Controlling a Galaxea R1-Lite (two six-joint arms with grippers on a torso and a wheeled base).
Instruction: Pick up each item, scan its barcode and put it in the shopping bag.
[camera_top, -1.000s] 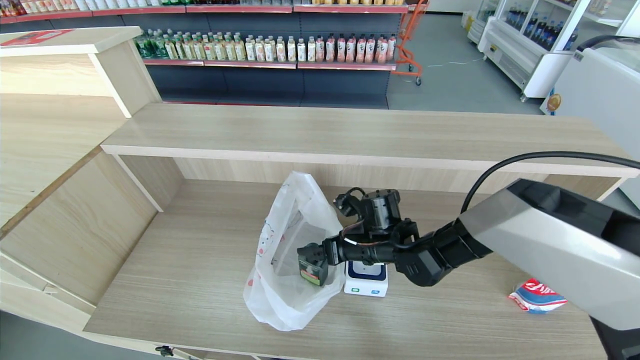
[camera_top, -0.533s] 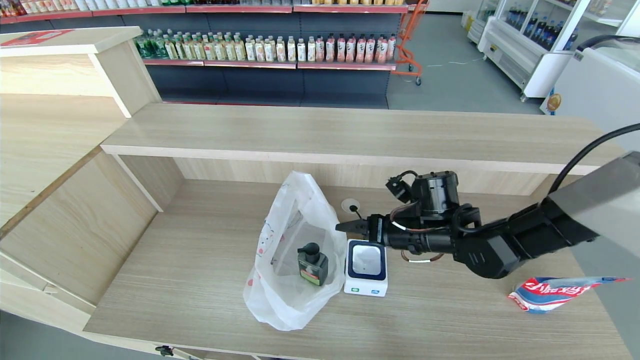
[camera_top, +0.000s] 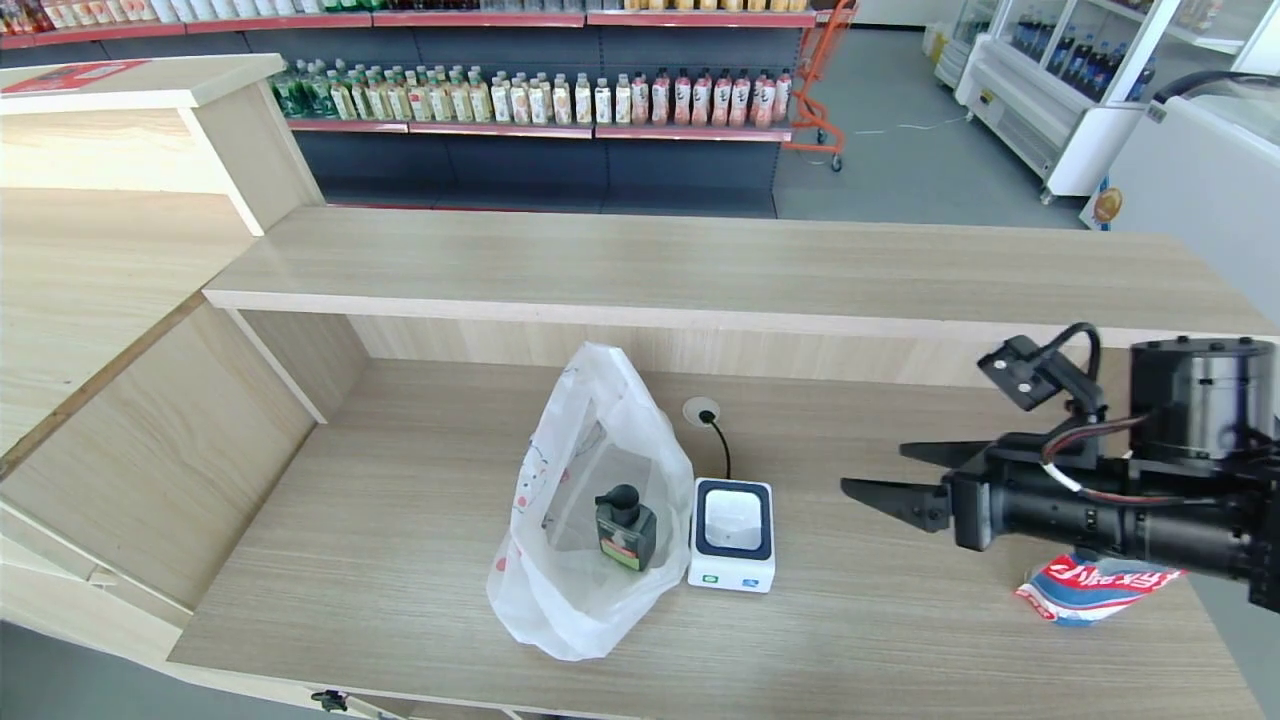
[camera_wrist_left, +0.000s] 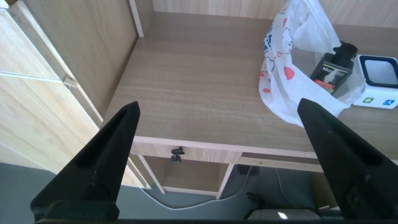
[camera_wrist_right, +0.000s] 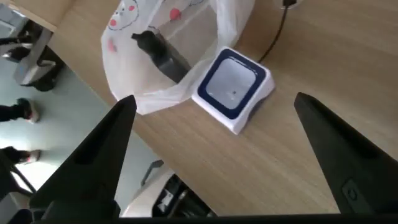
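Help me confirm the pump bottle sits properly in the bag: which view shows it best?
The head view: the pump bottle stands pump-up inside the shopping bag, beside the scanner. The left wrist view shows it farther off, at the bag's open side; the right wrist view shows it dark, partly behind plastic.

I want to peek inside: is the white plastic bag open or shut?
Open. The white plastic bag gapes wide, showing a dark pump bottle inside.
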